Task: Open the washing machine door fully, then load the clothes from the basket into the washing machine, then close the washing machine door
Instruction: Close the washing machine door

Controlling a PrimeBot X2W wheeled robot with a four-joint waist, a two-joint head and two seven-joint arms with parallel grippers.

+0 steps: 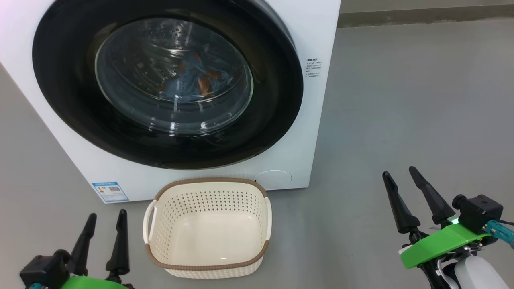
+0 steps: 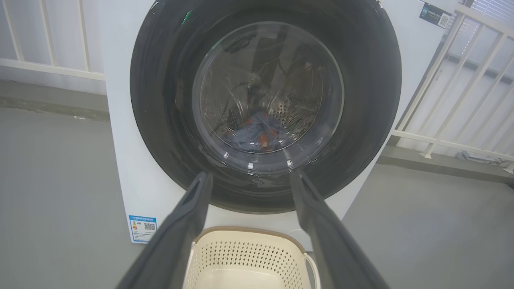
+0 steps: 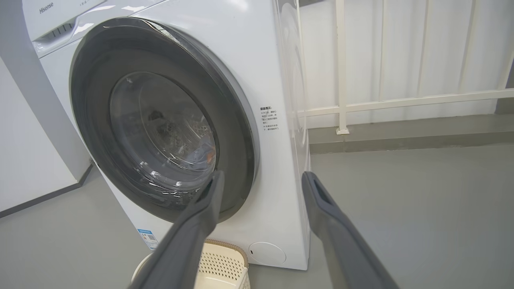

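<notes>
Grey floor (image 1: 401, 100); basket (image 1: 209, 200) lengthwise along washing machine (image 1: 132, 180) front.

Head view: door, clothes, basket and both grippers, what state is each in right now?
Door: shut flat against the front.
Clothes: inside the washing machine, seen through the glass.
Basket: empty, upright on the floor before the machine.
Left gripper: open, holding nothing.
Right gripper: open, holding nothing.
</notes>
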